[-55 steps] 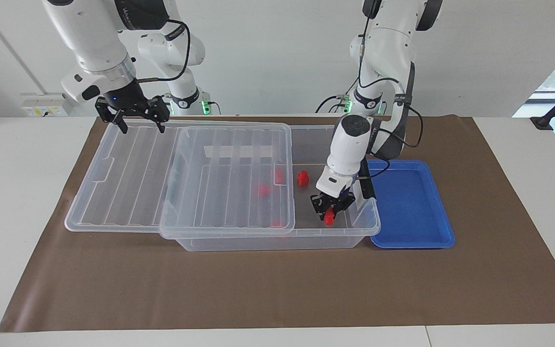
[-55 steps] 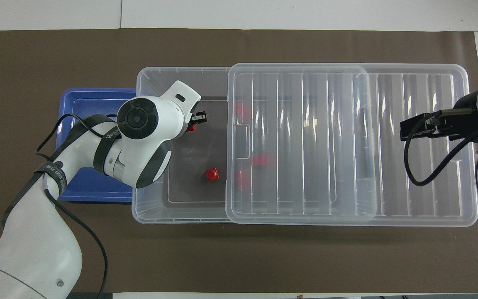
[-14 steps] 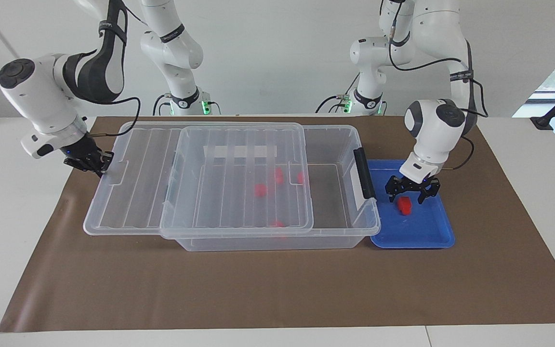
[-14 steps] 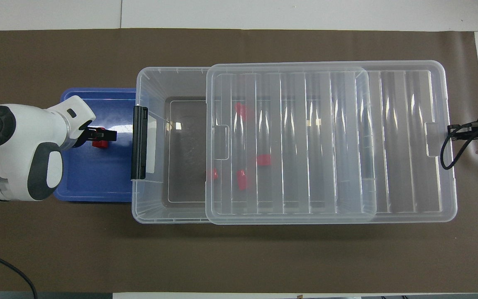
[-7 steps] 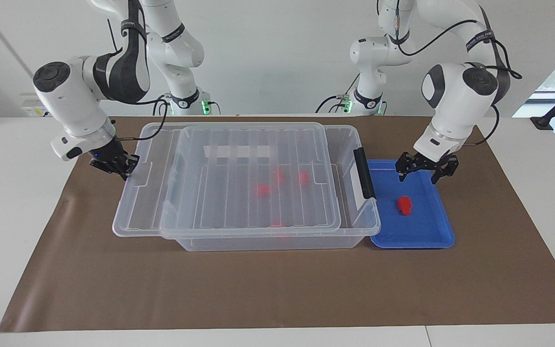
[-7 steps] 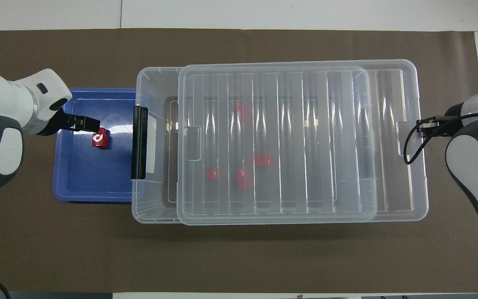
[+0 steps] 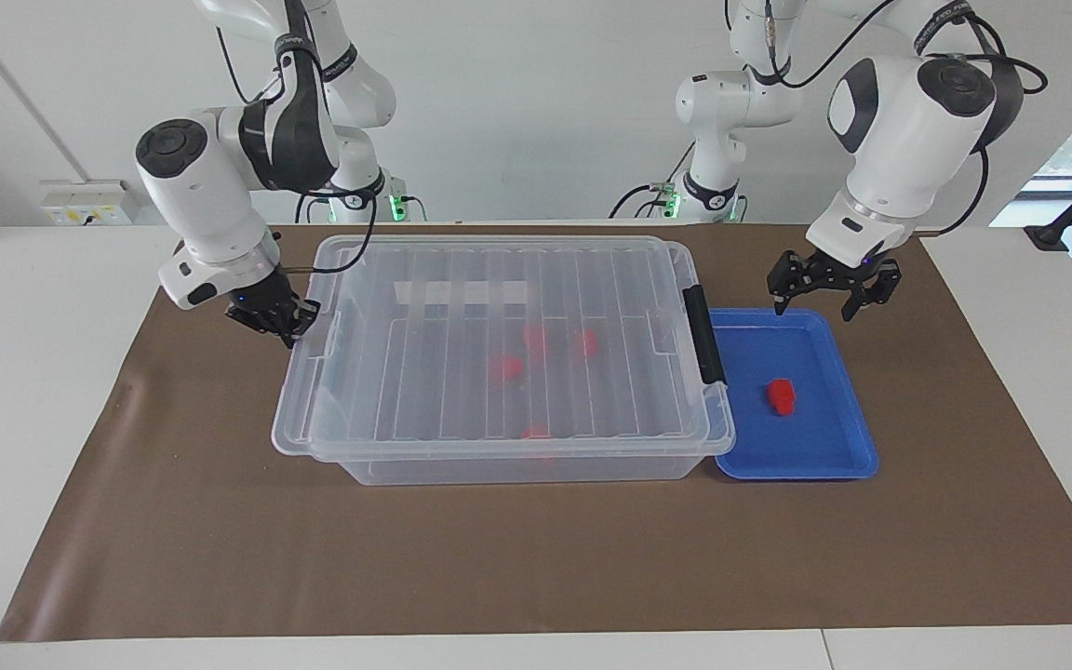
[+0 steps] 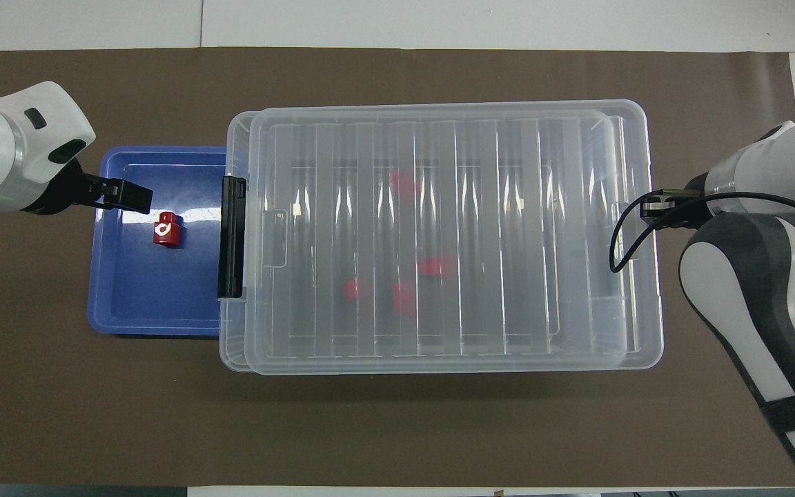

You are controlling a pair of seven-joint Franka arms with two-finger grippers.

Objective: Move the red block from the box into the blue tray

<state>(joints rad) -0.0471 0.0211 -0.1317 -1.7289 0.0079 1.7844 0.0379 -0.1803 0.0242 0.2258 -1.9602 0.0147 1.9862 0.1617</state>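
With the red block [image 7: 781,395] now lying released in the blue tray [image 7: 824,461], the left gripper [image 7: 831,290] has risen empty and spread wide above the tray's rim while the right gripper [image 7: 274,319], pinched closed, has slid the lid [image 7: 508,344] almost fully over the box [image 7: 517,468], so the task looks essentially done.

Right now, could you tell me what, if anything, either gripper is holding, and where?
The right gripper pinches the lid by its end rim; the left gripper holds nothing.
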